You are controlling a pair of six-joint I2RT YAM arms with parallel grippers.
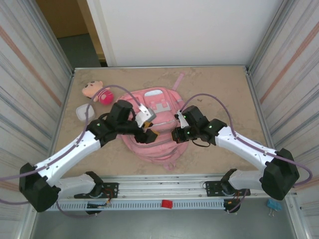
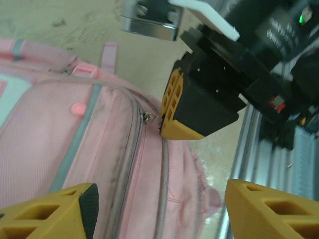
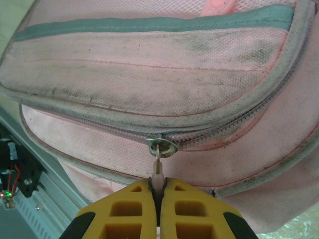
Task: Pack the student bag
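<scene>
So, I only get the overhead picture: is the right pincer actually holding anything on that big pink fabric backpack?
Observer: Yes. The right wrist view shows the right pincer shut on the small pale pull tab hanging from the metal zip slider of the large pink fabric backpack.
Operator: And the left one?
Observer: The left wrist view shows the left pincer open, its yellow fingers spread above the backpack, nothing between them.

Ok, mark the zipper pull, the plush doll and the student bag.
zipper pull (image 3: 157, 170): right wrist view, on its pale tab.
plush doll (image 1: 92, 90): top external view, on its head.
student bag (image 1: 160, 104): top external view, on its front pocket.
</scene>
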